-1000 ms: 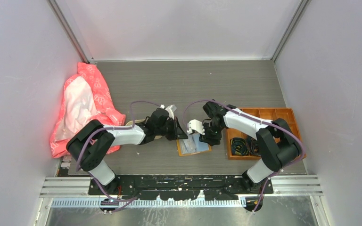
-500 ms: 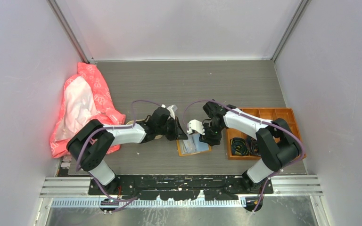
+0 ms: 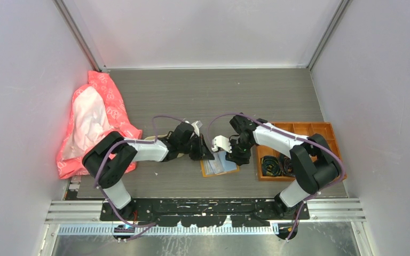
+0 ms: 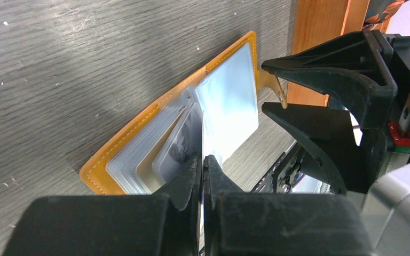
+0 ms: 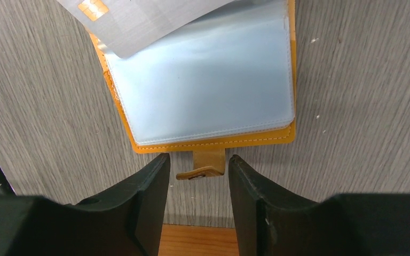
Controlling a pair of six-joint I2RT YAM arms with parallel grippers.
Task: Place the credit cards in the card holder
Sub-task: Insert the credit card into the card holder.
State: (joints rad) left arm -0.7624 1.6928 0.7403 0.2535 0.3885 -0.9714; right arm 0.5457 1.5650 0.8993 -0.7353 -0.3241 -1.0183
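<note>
Our left hand (image 4: 203, 160) is pinched tight on a pale credit card (image 4: 229, 101). The card's far end reaches over the clear sleeves of the card holder (image 4: 133, 154), and we can't tell if it's actually in a slot. Our right hand (image 5: 198, 170) sits partly open, one finger on each side of the snap tab (image 5: 205, 160), not gripping it. The holder lies open on the worktop (image 3: 192, 96), just beside the orange compartment box (image 3: 301, 129).
</note>
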